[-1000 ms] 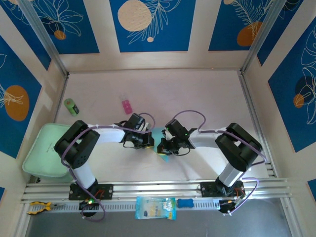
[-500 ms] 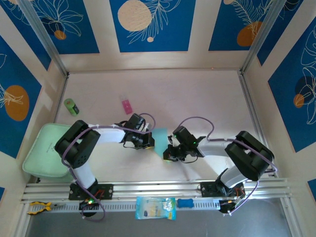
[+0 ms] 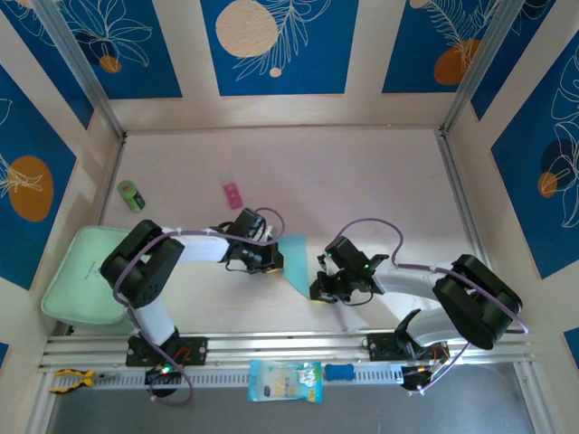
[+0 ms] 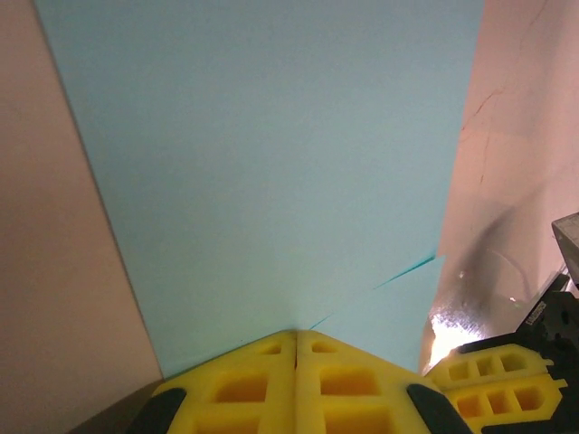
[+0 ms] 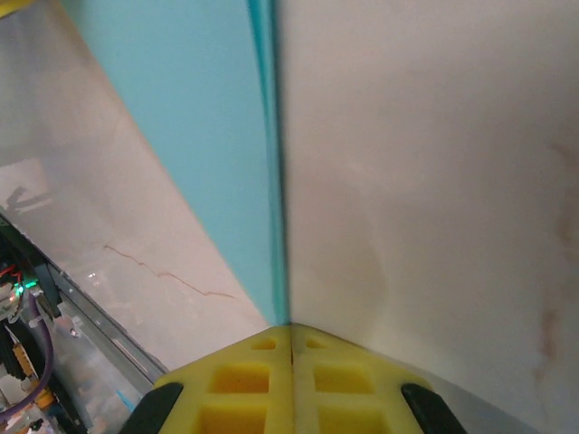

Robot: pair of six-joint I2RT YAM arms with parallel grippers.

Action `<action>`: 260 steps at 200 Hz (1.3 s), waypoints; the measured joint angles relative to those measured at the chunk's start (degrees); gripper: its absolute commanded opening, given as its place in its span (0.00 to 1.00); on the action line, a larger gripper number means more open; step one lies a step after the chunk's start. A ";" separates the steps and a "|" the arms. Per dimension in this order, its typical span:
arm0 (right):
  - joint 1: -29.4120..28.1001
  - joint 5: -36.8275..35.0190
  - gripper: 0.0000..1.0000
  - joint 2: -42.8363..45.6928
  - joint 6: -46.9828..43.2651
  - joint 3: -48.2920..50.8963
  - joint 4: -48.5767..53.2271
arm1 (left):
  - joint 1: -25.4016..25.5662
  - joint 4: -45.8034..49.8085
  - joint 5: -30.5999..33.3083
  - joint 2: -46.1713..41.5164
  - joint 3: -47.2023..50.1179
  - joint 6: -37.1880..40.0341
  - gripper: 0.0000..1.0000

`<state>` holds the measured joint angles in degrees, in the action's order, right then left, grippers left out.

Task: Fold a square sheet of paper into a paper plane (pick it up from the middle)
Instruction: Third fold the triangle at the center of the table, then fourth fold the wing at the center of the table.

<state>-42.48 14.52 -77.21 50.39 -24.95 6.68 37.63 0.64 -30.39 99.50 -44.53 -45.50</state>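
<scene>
The left gripper (image 3: 276, 260), jaws pressed together on nothing, pins the square sheet of paper (image 3: 294, 258), which spreads flat ahead of its tips. The right gripper (image 3: 317, 291), likewise closed and empty, rests its tips on the sheet's folded edge, which runs straight ahead of them. This looks like creasing a fold. Next, the stroke probably needs finishing off the point without dragging the sheet. Against a second ago, the right gripper has slid backward along that edge, uncovering more paper; the left has not moved.
</scene>
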 measured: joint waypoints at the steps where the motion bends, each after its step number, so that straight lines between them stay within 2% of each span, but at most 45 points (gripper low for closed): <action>1: 0.02 -0.04 0.02 0.07 0.00 0.00 0.11 | 0.02 -0.09 0.00 -0.02 0.04 -0.07 0.00; 28: 0.42 -3.52 0.03 2.56 0.33 -0.90 5.22 | 0.83 -1.97 1.66 -2.45 2.84 -2.67 0.00; 44: 0.44 -6.05 0.07 3.10 0.94 -2.99 7.69 | 1.22 -1.79 3.43 -5.14 5.09 -4.11 0.12; 77: -0.57 -11.21 0.18 3.02 2.32 -8.83 9.77 | 1.40 1.62 7.58 -12.04 6.56 -4.52 0.30; 109: -1.03 -13.42 0.26 0.63 3.26 -11.74 9.20 | 0.17 4.31 9.68 -17.46 6.27 -2.16 0.39; 137: -1.03 -13.11 0.31 -3.28 3.21 -12.59 7.82 | -3.34 4.92 8.55 -17.68 6.58 -1.49 0.42; 180: -1.05 -11.93 0.30 -9.27 2.60 -15.26 5.31 | -6.69 4.48 4.79 -17.22 8.02 -1.29 0.44; 215: -0.83 -10.36 0.21 -12.92 1.29 -17.42 3.39 | -8.98 3.15 1.16 -14.84 8.17 -1.31 0.44; 260: -0.11 -8.98 0.10 -13.11 0.33 -17.38 1.92 | -10.62 1.60 -2.43 -12.83 8.17 -1.31 0.45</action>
<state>-42.59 5.54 -90.32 50.72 -42.33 8.60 27.00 2.24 -32.82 86.67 -36.36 -46.81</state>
